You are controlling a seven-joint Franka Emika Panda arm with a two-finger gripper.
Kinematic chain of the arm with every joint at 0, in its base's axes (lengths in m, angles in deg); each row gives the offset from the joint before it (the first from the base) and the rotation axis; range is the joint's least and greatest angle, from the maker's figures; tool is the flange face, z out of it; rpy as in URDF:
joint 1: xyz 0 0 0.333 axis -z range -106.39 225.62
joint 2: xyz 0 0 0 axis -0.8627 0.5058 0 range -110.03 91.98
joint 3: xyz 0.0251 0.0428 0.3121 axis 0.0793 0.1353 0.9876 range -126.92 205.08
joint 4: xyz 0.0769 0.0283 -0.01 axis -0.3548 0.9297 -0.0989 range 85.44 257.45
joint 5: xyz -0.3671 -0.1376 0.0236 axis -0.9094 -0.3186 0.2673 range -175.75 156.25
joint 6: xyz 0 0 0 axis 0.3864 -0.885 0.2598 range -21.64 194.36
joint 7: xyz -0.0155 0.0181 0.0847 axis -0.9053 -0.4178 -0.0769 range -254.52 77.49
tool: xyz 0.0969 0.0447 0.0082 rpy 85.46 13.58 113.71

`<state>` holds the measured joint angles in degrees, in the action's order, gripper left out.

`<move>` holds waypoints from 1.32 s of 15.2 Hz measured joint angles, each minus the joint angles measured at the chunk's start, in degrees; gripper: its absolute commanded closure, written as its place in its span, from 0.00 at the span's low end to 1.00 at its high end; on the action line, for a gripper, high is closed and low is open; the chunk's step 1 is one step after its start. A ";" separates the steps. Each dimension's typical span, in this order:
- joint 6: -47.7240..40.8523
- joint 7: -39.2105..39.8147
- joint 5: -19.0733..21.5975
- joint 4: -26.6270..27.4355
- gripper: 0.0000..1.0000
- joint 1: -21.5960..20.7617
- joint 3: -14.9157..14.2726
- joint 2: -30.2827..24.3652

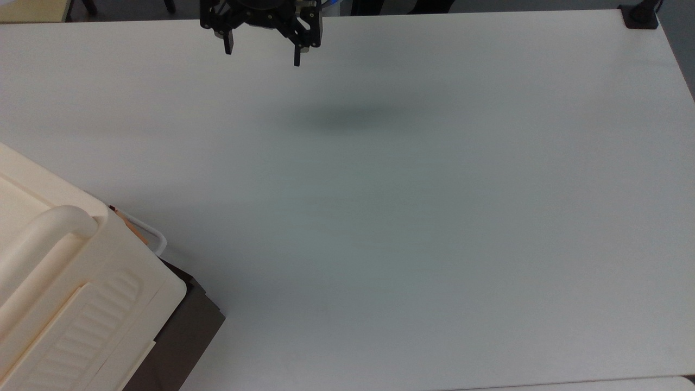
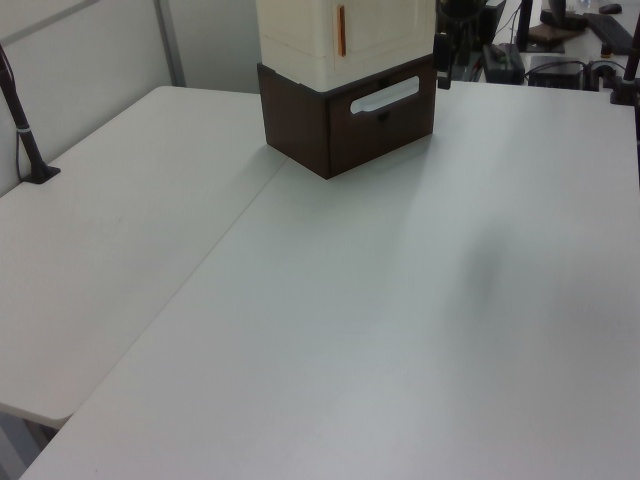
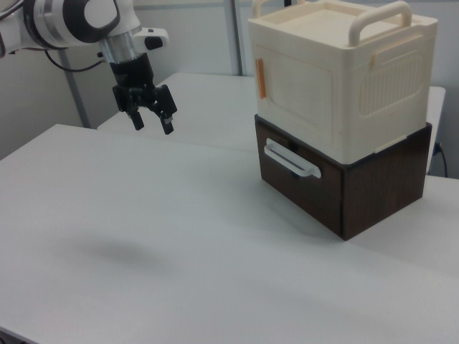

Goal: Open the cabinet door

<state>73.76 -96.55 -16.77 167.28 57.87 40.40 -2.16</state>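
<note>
The cabinet is a cream box on a dark brown base, at the right view's right and the top view's lower left. The cabinet door is its flat front panel, shut flush, with a thin reddish-brown strip on the edge away from the ribbed side. The left view shows the door and the strip at its top. My gripper hangs open above the table, far from the cabinet and holding nothing. It sits at the top view's upper edge.
The brown base holds a drawer with a white handle, just below the door. The white table spreads between gripper and cabinet. A black clamp sits at the top view's upper right corner. A black post stands at the left view's left.
</note>
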 measured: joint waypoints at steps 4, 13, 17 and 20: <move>2.80 0.00 0.04 -0.05 0.00 -0.16 0.14 1.19; 19.08 -7.81 0.33 -4.63 0.00 0.35 -0.46 7.91; 28.10 -9.77 0.24 -4.84 0.00 1.17 -3.34 9.54; 33.45 -10.11 0.04 -6.19 0.00 1.54 -4.92 11.58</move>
<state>107.20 -106.67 -16.73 161.08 59.42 35.48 9.42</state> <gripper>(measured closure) 0.000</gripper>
